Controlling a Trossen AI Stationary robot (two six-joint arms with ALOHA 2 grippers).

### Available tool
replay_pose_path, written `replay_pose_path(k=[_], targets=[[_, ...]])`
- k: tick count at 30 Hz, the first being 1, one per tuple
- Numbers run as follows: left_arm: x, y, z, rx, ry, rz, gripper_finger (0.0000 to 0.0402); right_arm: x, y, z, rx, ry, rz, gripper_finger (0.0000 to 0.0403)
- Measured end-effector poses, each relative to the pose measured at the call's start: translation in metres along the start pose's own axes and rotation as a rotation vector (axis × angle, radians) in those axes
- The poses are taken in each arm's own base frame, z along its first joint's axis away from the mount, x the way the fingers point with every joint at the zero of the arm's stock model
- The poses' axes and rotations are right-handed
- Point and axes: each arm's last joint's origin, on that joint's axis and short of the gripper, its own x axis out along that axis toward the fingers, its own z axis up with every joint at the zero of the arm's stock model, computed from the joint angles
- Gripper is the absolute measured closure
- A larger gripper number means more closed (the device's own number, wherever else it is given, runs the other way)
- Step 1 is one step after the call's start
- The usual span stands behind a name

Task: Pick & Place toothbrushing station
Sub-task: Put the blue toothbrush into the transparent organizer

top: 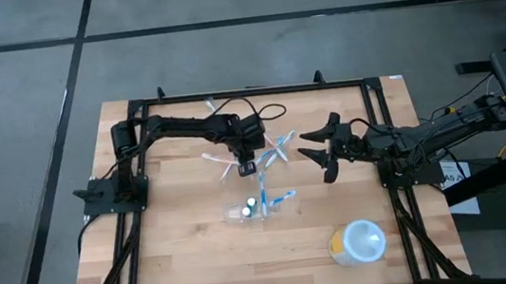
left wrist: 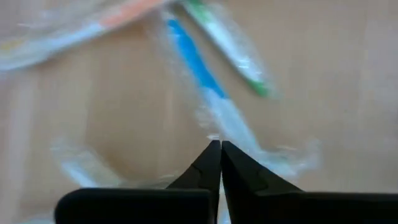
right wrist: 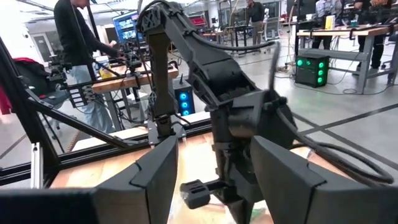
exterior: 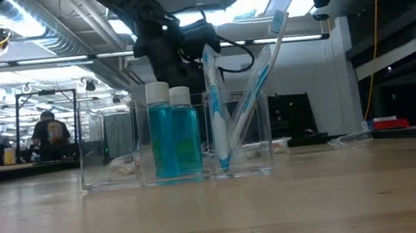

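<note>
The toothbrushing station [top: 256,209], a clear rectangular holder, stands on the wooden table. It holds two blue bottles [exterior: 175,133] and upright wrapped toothbrushes [exterior: 217,107]. Farther back, several toothbrushes in clear wrappers lie loose on the table [top: 277,147]. My left gripper [top: 248,169] points steeply down among them and is shut above a blue-handled wrapped toothbrush [left wrist: 189,56]. My right gripper [top: 316,151] hangs open above the table to the right of the loose toothbrushes, with nothing between its fingers. My left gripper [left wrist: 216,144] has its two fingertips together, with nothing between them, above the clear wrapper [left wrist: 214,132] of the blue-handled toothbrush, at the end nearest the fingers. The fingers come from above, slanting down.
A green-handled [left wrist: 230,43] and an orange-handled [left wrist: 124,15] wrapped toothbrush lie close to the blue-handled one. A round white and yellow container [top: 358,242] stands near the table's front right. A black frame [top: 247,93] runs around the work area. People show in the room beyond.
</note>
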Motion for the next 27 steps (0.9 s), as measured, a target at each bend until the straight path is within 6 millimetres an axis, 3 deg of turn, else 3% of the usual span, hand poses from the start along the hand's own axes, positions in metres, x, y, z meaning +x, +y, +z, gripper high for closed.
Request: replay_pose_path(k=[14, 27], targets=[[-0.001, -0.002, 0.003, -0.026, -0.019, 0.121, 0.0214, 0.0, 0.0, 0.0, 0.005, 0.004, -0.001, 0.0197], [0.023, -0.012, 0.001, -0.008, 0.011, 0.103, 0.0209, 0.0, 0.0, -0.001, 0.004, 0.006, -0.001, 0.0197]])
